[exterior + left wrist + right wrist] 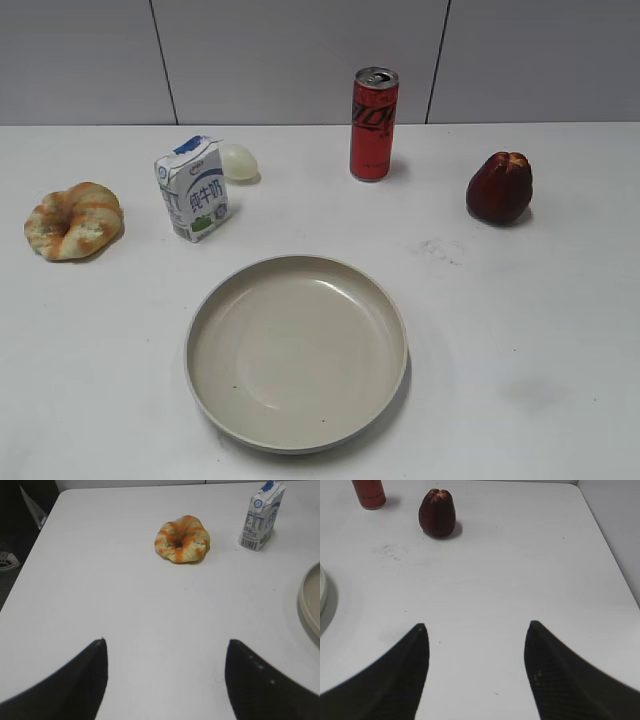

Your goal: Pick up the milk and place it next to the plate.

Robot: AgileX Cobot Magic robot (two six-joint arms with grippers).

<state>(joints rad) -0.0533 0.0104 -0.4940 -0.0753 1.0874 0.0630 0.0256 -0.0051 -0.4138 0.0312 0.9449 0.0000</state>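
We are looking at the milk standing upright on the worktop, just behind the plate and off its far-left rim, apart from it, with a pale egg-like thing just behind the carton. A bun is lying left of the milk, and a can and a dark red fruit are sitting behind the plate toward the right. In the left wrist view we are seeing the left claw spread wide and empty, well above bare worktop, with the milk lying well ahead and off to its right, past the bun, and the plate's rim at the right edge. The right claw is likewise gaping and empty, facing the fruit and the can, with no milk in its view. We are judging the left arm the nearer one. The carton's long axis is running vertically, so we are expecting a forward, rightward reach with the jaws closing across its narrow sides.
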